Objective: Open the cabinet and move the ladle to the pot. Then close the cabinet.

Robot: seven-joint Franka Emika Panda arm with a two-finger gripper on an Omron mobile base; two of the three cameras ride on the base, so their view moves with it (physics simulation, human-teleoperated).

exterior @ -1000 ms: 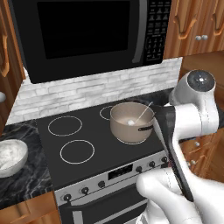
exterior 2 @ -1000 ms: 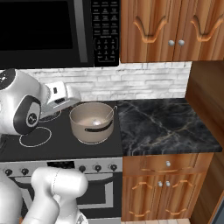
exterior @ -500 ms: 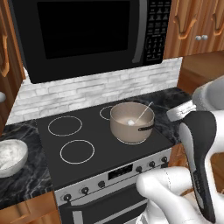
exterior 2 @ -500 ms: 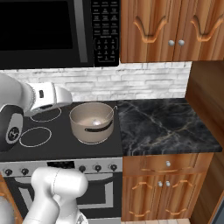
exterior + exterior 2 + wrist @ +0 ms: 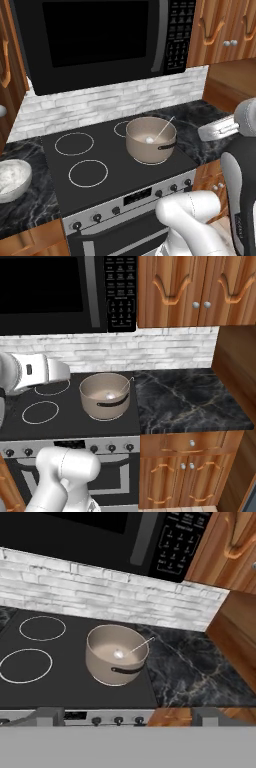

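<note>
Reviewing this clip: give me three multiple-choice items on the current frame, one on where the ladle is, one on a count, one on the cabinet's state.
1. Where is the ladle?
A. in the pot
B. on the counter
C. in the white bowl

2. How many burner rings on the stove show bare in the left base view?
A. none
B. three
C. five

3. What state are the cabinet doors in?
A. both shut
B. one ajar
C. both wide open

Key: 1 A, its handle leans on the pot rim; 2 B, two white rings lie left of the pot and a third shows partly behind it; 3 A, both doors sit flush.
</note>
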